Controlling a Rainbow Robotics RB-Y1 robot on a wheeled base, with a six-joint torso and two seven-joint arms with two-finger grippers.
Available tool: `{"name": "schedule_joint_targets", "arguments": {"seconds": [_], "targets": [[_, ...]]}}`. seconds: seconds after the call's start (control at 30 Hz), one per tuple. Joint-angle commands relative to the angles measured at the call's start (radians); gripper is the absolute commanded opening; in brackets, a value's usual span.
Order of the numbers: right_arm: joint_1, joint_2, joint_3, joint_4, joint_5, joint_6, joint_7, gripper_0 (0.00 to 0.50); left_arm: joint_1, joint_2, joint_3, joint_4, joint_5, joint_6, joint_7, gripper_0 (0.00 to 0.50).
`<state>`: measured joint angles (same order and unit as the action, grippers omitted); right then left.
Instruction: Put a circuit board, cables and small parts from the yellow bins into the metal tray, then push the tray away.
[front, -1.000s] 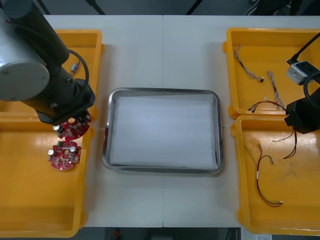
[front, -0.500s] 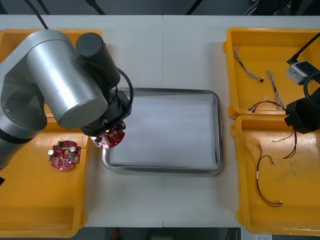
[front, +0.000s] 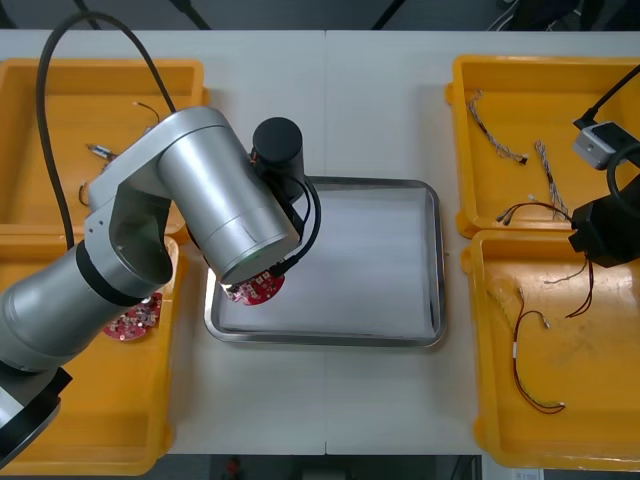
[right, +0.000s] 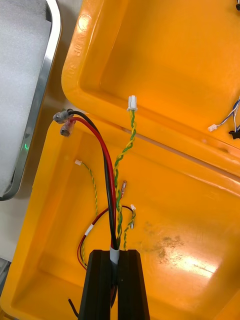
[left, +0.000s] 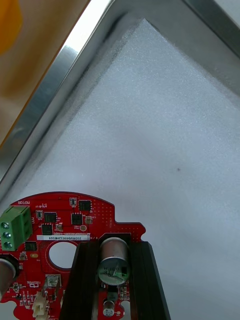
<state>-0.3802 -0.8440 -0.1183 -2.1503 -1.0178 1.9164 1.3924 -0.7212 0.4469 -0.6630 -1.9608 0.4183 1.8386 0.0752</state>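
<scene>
My left gripper is shut on a round red circuit board, holding it over the white inside of the metal tray near its left front corner. In the front view the board peeks out below the left arm. A second red board lies in the near left yellow bin. My right gripper hangs over the near right yellow bin, shut on a red and black cable whose ends trail away from the fingers. A yellow-green twisted cable lies beside it.
The far right yellow bin holds several thin cables. A small metal part lies in the far left bin. More red and yellow cables rest in the near right bin. The left arm's bulk overhangs the tray's left edge.
The left arm has swung right from the near left bin, carrying the circuit board over the tray's left rim to above the white inside. The right arm has stayed still.
</scene>
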Motion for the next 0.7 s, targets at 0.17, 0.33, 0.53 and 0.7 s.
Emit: {"name": "schedule_joint_targets", "arguments": {"seconds": [0.17,0.33,0.53,0.7], "targets": [[-0.026,-0.033,0.008,-0.028,0.002,0.003,0.008,0.000,-0.043,-0.054,-0.027,0.083,-0.046,-0.062,0.009,0.000],[-0.026,-0.033,0.008,-0.028,0.002,0.003,0.008,0.000,-0.043,-0.057,-0.055,0.106,-0.055,-0.098,0.017,0.000],[-0.026,-0.033,0.008,-0.028,0.002,0.003,0.008,0.000,-0.043,-0.057,-0.064,0.106,-0.019,-0.099,0.032,0.000],[-0.026,-0.033,0.008,-0.028,0.002,0.003,0.008,0.000,-0.043,-0.057,-0.072,0.108,-0.018,-0.101,0.040,0.037]]}}
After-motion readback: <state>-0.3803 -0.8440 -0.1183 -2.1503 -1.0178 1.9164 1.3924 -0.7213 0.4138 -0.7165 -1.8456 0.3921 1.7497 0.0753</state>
